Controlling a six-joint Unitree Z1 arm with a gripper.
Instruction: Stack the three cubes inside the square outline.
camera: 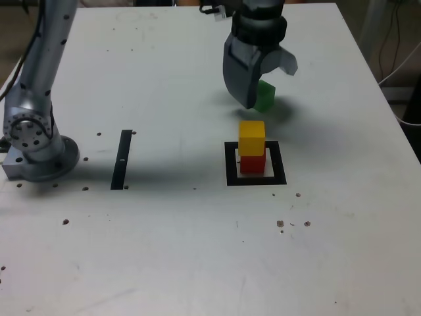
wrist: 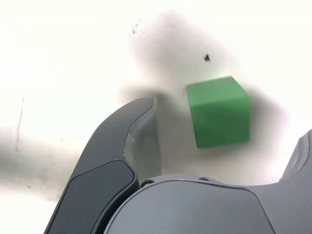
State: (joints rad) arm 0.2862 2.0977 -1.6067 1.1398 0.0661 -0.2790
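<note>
A yellow cube (camera: 251,137) sits on top of a red cube (camera: 252,163) inside the black square outline (camera: 256,179) on the white table. Behind that stack, the green cube (camera: 266,96) rests on the table and is partly hidden by my gripper (camera: 266,85). The gripper hangs open just above the green cube, jaws spread wide. In the wrist view the green cube (wrist: 219,111) lies on the table between the two fingers (wrist: 122,146), touching neither.
A narrow black strip (camera: 122,158) lies on the table at the exterior view's left. The arm's grey base (camera: 36,141) stands at the left edge. Small dark specks dot the table (camera: 197,250) surface.
</note>
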